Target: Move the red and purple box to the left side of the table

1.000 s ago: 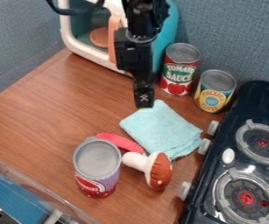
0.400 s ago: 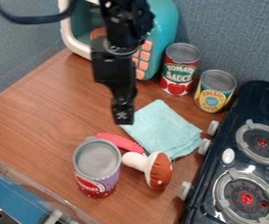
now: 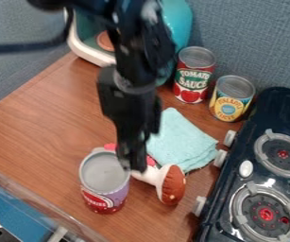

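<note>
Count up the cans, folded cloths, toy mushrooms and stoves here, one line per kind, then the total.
Cans: 3 (red and purple can, red can, yellow can)
Folded cloth: 1
Toy mushroom: 1
Stove: 1
Total: 6

near can (image 3: 105,183) left of mushroom (image 3: 172,185), cloth (image 3: 181,142) behind mushroom, stove (image 3: 236,180) on the right.

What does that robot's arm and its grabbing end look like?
The arm is black and chunky, with a greyish band and a dark cable curving beside it. The gripper is black too, slim, with faint pale marks near its tip.
</note>
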You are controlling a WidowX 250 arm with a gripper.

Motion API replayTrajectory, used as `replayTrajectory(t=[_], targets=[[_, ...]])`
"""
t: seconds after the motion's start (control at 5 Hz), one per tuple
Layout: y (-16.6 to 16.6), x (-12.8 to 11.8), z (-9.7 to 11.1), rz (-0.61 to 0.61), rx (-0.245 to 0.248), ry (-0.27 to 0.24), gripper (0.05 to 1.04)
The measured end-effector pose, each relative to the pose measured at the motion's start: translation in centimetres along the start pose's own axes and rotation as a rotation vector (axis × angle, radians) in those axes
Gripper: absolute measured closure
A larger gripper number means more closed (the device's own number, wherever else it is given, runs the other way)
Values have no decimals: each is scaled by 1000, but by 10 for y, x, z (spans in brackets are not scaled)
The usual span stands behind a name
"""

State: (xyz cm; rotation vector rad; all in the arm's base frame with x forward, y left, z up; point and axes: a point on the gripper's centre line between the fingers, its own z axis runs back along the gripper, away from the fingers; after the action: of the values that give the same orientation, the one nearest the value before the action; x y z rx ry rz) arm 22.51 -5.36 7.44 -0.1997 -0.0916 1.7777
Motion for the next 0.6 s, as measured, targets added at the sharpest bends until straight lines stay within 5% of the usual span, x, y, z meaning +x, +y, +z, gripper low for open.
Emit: replayTrajectory(t=[0.4,0.6], targets=[[36,-22,-25,-215,64,-39,83],[45,-16,-34,-231,70,-72,83]])
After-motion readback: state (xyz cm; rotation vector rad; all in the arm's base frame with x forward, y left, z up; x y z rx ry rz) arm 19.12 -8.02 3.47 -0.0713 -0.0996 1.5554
